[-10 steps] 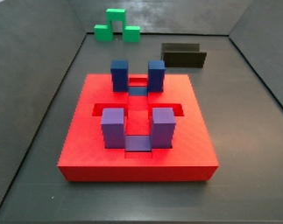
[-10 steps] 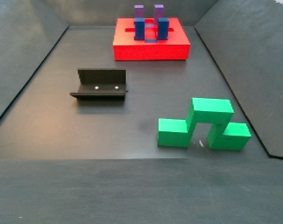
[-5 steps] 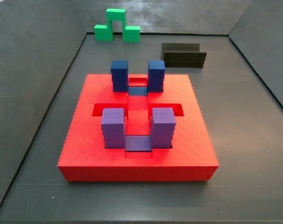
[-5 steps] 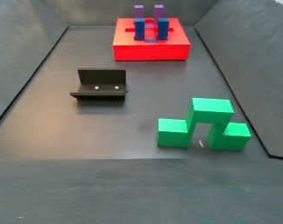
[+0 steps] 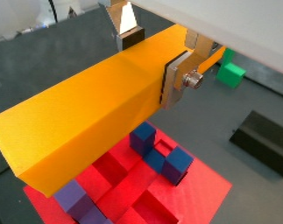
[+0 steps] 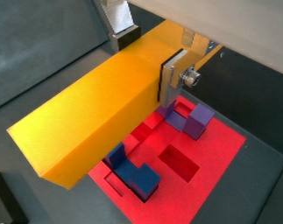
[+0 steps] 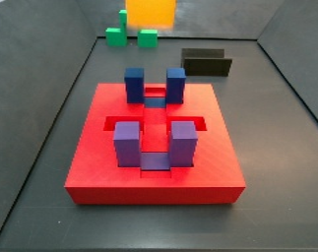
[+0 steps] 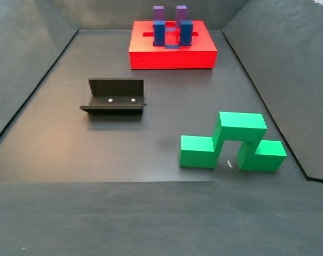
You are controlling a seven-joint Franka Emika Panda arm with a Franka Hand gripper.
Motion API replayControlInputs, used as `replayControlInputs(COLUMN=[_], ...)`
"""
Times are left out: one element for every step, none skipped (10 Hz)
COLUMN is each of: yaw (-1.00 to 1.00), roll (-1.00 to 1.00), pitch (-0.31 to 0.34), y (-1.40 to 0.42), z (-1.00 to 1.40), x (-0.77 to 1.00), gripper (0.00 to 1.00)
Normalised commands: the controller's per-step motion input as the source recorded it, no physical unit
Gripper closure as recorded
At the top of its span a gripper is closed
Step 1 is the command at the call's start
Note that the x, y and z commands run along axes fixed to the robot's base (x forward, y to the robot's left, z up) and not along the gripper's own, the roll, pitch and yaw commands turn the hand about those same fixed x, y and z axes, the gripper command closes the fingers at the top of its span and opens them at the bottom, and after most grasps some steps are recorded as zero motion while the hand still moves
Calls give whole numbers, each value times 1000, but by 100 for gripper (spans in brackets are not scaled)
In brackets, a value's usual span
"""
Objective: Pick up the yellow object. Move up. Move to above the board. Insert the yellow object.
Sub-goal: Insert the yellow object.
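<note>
Dark grey flooring with raised walls filled both side views, and the board (image 7: pixel 155 138) was the largest thing on it, a flat red slab with recessed slots and four blue-purple posts (image 7: pixel 151 116) standing upright in two pairs. In a side view the board (image 8: pixel 173 47) sat at the far end of the floor. The yellow object (image 5: pixel 91 109), a long smooth orange-yellow bar, hung in the air above the board in both wrist views, its end just showing at the top edge of a side view (image 7: pixel 152 11). The gripper (image 6: pixel 152 52) was clamped across the bar's width near its middle, silver fingers (image 5: pixel 176 77) pressed against its faces. The fixture (image 8: pixel 114 97) stood mid-floor, left of the green blocks (image 8: pixel 232 142) nearer the camera.
</note>
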Motion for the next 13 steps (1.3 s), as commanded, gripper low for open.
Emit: replayControlInputs(yaw=[0,160,194,186,171,126,37,0,0,0,0,0,0], roll=[-57,71,94,97,97,93,54,0,10,69,77,101,133], pitch=[-61,-49,-47,-40,-40,-23,-16,-4,0,0,0,0,0], y=[0,-146,-203,-220,-251,-246,-49,0,0,23,0,0,0], z=[-709,-657,-623,-600,-566,-511,-391,-326,-257,-234,-217,-200,-174], x=[-43,0,0,0,0,0,0,109,186,243,246,266,231], gripper=[100,100,100,100,100,100,100,100,100,100,100,100,100])
